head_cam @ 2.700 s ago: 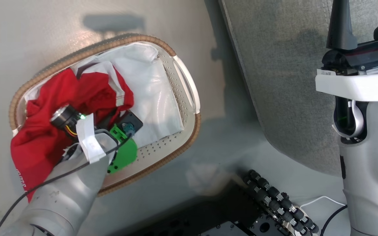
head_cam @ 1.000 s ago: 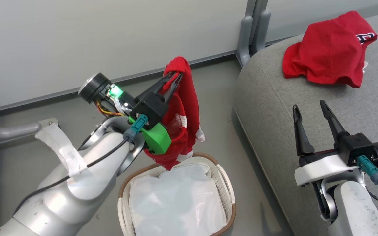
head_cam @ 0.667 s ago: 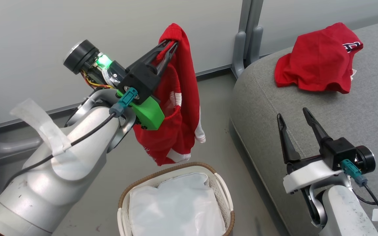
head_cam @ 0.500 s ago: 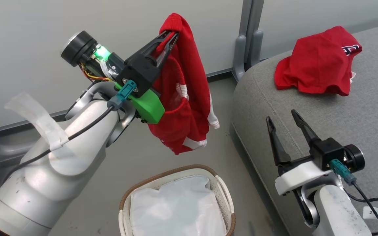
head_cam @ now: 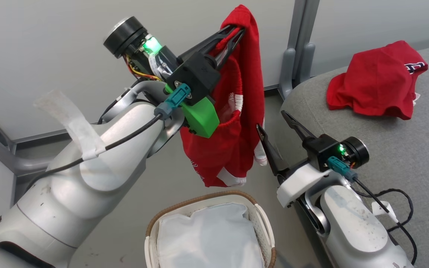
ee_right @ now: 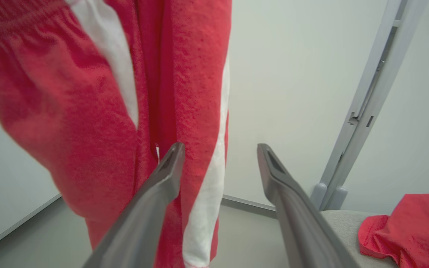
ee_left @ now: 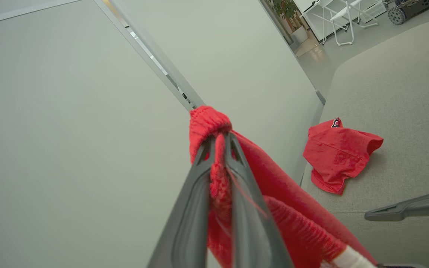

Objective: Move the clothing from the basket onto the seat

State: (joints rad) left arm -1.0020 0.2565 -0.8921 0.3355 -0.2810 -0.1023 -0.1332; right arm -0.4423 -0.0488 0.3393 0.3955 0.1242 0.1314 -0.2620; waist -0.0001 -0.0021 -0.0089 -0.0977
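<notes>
Grips a red garment by a bunched edge in the left claw, high above the basket, cloth hanging down before the wall. Holds the right claw open, fingers spread just beside the hanging cloth; cannot tell whether touching. Shows a second red garment crumpled on the grey seat, well apart from both claws. Shows the white liner in the basket.

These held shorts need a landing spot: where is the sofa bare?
Bare grey sofa lies between the lying red garment and the right arm, and at the rounded corner beside the right pincer, near the hanging shorts. The back is taken by that garment.
</notes>
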